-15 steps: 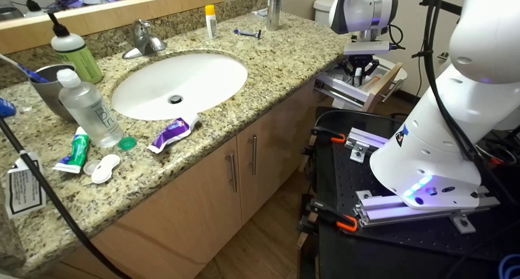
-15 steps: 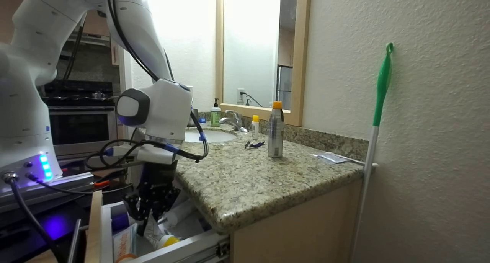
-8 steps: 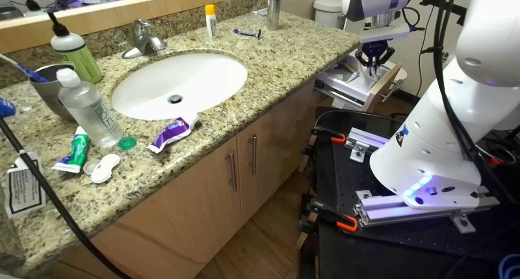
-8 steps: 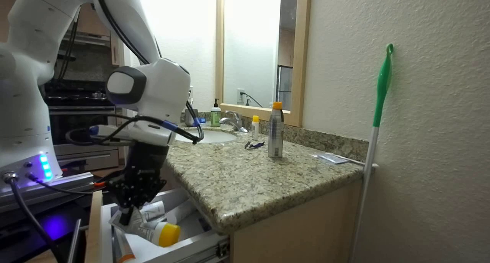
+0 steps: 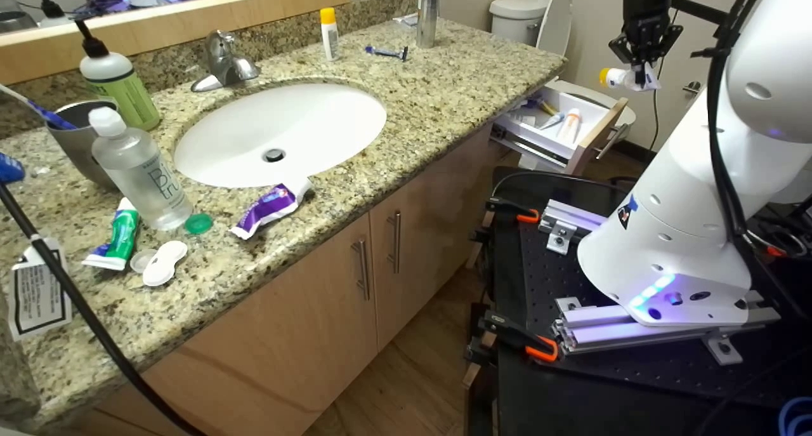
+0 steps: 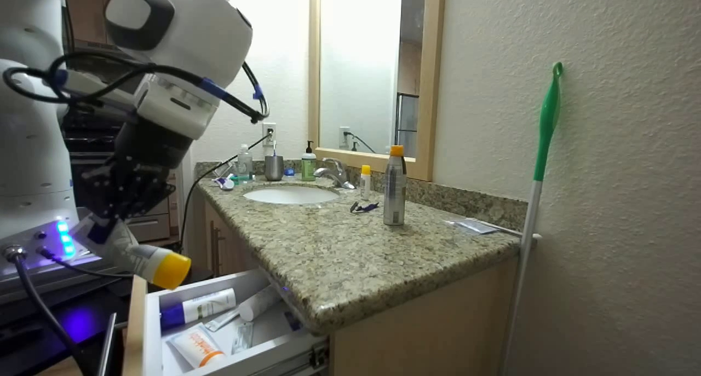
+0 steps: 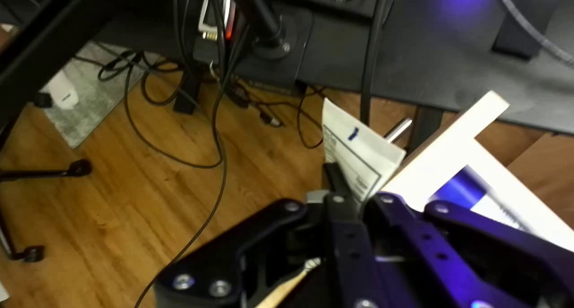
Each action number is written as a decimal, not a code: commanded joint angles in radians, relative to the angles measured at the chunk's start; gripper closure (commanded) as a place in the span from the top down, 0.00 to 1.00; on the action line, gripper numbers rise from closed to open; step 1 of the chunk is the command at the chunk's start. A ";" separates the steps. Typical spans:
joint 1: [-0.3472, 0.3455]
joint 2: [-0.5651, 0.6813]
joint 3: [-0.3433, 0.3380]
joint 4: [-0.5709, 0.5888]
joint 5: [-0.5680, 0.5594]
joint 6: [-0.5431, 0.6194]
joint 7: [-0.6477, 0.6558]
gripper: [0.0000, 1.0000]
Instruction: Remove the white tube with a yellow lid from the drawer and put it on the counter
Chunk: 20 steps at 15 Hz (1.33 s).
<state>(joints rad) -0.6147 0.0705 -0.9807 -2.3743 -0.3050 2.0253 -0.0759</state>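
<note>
The white tube with a yellow lid hangs in my gripper in both exterior views, its body [image 5: 624,79] pale and its cap tilted down and away from the fingers [image 6: 123,253]. My gripper [image 5: 642,74] is shut on the tube's flat end; it also shows in the other outside picture [image 6: 104,231]. In the wrist view the white flat end [image 7: 358,144] sticks out between the fingertips [image 7: 347,187]; the yellow lid is hidden there. The drawer [image 6: 257,359] is pulled open, below and beside the tube. The granite counter [image 6: 328,250] stands beyond the drawer [image 5: 599,134].
The drawer holds several other tubes, including a white and orange one [image 6: 197,346]. On the counter stand a silver bottle [image 6: 394,195], a yellow-capped white bottle [image 6: 365,184], a razor [image 6: 364,207] and the oval sink [image 5: 285,125]. Cables hang around the arm.
The gripper has lifted the tube up out of the drawer and moved away from the counter, towards the robot base. The other tubes in the drawer are now uncovered.
</note>
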 commanded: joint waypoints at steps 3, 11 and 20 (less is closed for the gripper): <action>0.028 -0.175 0.027 0.112 0.163 -0.444 0.000 0.02; 0.058 -0.275 0.062 0.260 0.356 -0.759 0.107 0.07; 0.155 -0.107 0.195 0.296 1.009 -0.787 0.662 0.02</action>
<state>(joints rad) -0.4708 -0.1190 -0.8215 -2.1448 0.5103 1.2666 0.4546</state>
